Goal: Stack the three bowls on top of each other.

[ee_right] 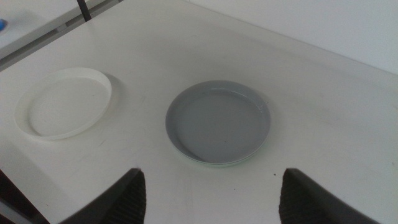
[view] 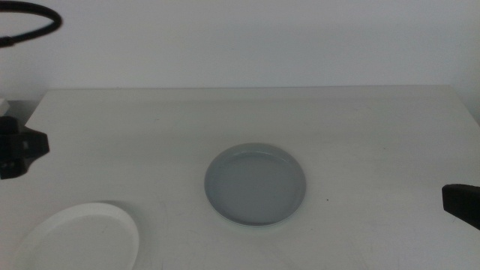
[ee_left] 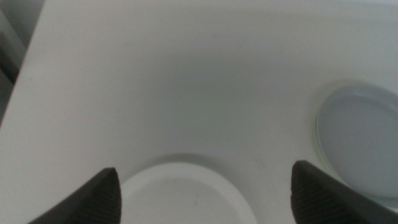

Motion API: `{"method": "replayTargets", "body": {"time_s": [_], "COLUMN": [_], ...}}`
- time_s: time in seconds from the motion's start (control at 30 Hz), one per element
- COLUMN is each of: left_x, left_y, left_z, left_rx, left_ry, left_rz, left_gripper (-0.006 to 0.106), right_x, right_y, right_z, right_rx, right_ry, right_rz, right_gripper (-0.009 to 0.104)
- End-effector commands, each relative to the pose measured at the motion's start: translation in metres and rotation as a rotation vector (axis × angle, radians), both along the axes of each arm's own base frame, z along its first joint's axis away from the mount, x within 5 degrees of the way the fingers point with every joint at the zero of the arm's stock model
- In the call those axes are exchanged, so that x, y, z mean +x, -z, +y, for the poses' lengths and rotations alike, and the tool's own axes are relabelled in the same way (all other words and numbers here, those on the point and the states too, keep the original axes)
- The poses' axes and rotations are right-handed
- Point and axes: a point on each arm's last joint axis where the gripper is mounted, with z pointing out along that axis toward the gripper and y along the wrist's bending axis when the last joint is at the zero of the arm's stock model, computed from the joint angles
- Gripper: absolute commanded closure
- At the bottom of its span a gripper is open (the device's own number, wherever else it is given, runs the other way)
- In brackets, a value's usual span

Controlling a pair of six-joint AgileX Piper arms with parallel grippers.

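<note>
The grey-blue bowl (view: 255,184) sits upright at the middle of the table (view: 360,120). A thin pale green rim (ee_right: 214,163) shows under it, so it rests in the mint green bowl. The white bowl (view: 75,240) lies alone at the front left. My left gripper (view: 22,146) is at the left edge, behind the white bowl (ee_left: 186,199), open and empty (ee_left: 205,168). My right gripper (view: 459,201) waits at the right edge, open and empty (ee_right: 212,171), apart from the grey-blue bowl (ee_right: 217,121).
A black cable (view: 30,22) loops at the back left, off the table. The white wall stands behind the table's far edge.
</note>
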Motion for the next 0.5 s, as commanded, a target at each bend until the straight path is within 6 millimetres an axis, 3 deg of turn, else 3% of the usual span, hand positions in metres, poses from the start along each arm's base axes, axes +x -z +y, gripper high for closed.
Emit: {"method": "replayTargets", "body": {"time_s": [0.0,0.2,0.47], "left_x": [0.008,0.021,0.043], "left_y": [-0.013,-0.001,0.020], "left_z": [0.000,0.008,0.051], "left_rx": [-0.030,-0.027,0.040], "left_ry": [-0.020,-0.051,-0.019], "left_rz": [-0.065,0.034,0.270], "left_gripper": [-0.004,-0.004,-0.004], "right_x": [0.002,0.002,0.002], "right_y": [-0.012,-0.012,-0.012], "right_z": [-0.001,-0.001,-0.001], "right_rx": [0.044,0.045,0.044], "right_ry": [0.024,0.024,0.024], "right_rz": [-0.063,-0.063,-0.063], "right_gripper": [0.040,0.040,0.040]}}
